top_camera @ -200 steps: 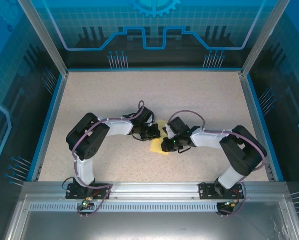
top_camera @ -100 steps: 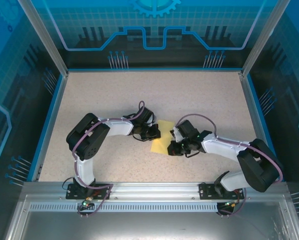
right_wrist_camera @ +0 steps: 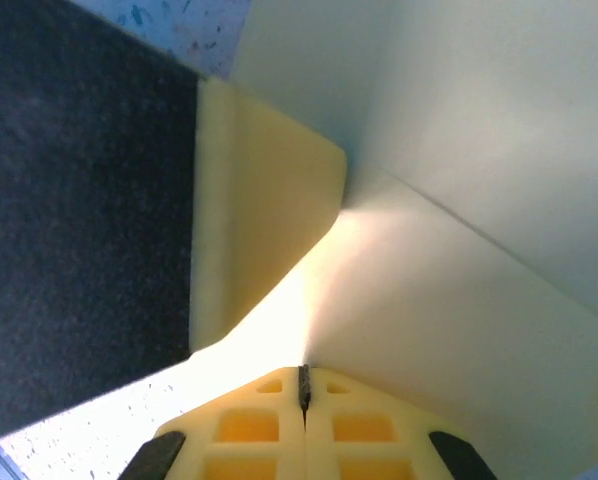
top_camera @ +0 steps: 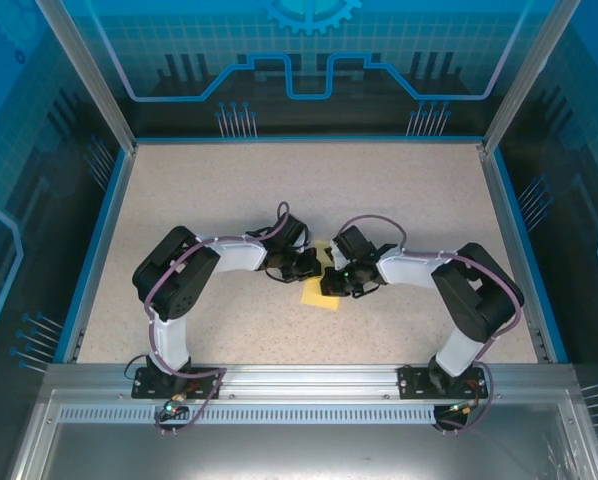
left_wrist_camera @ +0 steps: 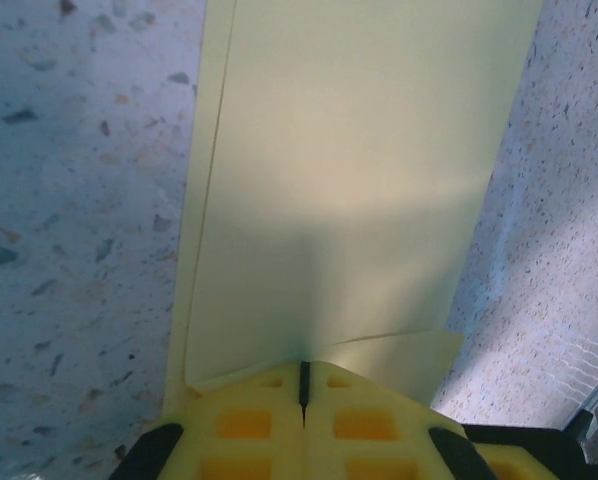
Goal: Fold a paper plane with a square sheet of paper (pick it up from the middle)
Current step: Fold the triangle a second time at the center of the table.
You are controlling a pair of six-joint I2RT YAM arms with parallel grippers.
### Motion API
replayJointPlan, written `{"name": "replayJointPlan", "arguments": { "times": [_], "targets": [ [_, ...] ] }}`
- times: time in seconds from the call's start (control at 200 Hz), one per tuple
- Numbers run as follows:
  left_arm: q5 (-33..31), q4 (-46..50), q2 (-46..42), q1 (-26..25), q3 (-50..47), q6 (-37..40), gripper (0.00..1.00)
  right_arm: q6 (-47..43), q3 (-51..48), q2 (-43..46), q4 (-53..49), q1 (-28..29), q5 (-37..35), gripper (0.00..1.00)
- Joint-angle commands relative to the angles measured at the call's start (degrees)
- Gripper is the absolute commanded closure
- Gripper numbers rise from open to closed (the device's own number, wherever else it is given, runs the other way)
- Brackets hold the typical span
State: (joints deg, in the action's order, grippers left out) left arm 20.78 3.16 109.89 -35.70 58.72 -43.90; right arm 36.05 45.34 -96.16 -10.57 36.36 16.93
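Observation:
The square sheet of paper (top_camera: 315,296) is pale yellow and lies folded at the table's middle, mostly covered by both grippers. My left gripper (top_camera: 309,266) sits on its left side, my right gripper (top_camera: 331,283) right beside it, almost touching. In the left wrist view the paper (left_wrist_camera: 359,180) runs away from the jaws as a long doubled strip with a crease down its left side, and the left gripper (left_wrist_camera: 304,365) is shut on its near edge. In the right wrist view the paper (right_wrist_camera: 459,200) bends upward, and the right gripper (right_wrist_camera: 303,372) is shut and empty, sliding over it.
The speckled beige table (top_camera: 229,190) has a blue rim (top_camera: 97,250) on three sides, with glass walls and metal posts behind it. A metal rail (top_camera: 309,378) carries the arm bases at the near edge. A dark blurred surface (right_wrist_camera: 79,200) stands close beside the right jaws.
Half a second ago the right arm had swung out to the right, uncovering more of the paper. It has since come back left over the sheet. The left arm has stayed still.

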Motion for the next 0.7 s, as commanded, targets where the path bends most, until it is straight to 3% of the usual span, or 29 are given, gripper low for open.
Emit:
{"name": "replayJointPlan", "arguments": {
  "times": [0.0,0.21,0.39,0.525,0.695],
  "targets": [
    [-6.93,5.91,4.5,-0.27,-2.75,-1.34,1.0,-0.02,-5.37,2.71,-3.63,0.38,-0.66,1.0],
    [-6.98,5.96,4.66,-0.33,-2.69,-1.36,1.0,0.77,-15.04,12.03,-7.88,0.03,-0.84,1.0],
    [-3.75,3.46,3.56,-0.41,-1.22,0.21,1.0,0.38,-12.01,19.29,-10.83,-3.47,-2.45,0.99],
    [-2.21,4.83,0.95,-0.92,3.99,2.01,0.82,1.61,-7.39,20.78,-9.45,-8.91,-4.67,0.82],
    [-0.77,4.83,-3.03,-0.94,6.77,0.16,0.54,0.13,-3.3,16.27,-5.87,-12.93,-1.38,0.58]
  ]
}}
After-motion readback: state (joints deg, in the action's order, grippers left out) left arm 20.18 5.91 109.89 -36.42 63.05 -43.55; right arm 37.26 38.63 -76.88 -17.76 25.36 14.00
